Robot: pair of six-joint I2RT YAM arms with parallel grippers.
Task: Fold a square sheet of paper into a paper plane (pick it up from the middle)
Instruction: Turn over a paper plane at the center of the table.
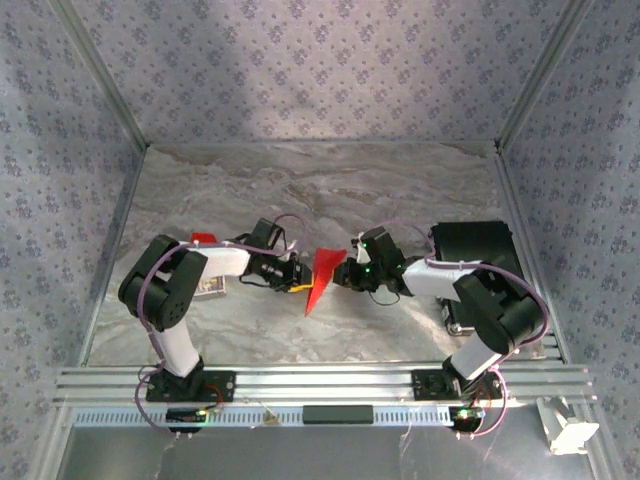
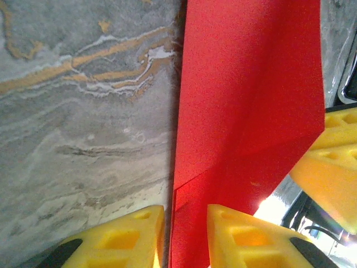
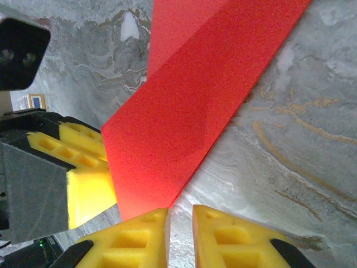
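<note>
**Paper plane between two facing grippers**

Top view: at frame centre the paper plane, a thin, matte red, narrow dart, is flanked by the left gripper and the right gripper, the left one nearer. Its long axis runs from upper right to lower left over the veined marble table.

Left wrist: the creased sheet is straddled at bottom centre by narrowly parted yellow jaws; a pinch cannot be told.

Right wrist: its corner is met at lower left; jaws narrowly parted, marble seen between.
</note>
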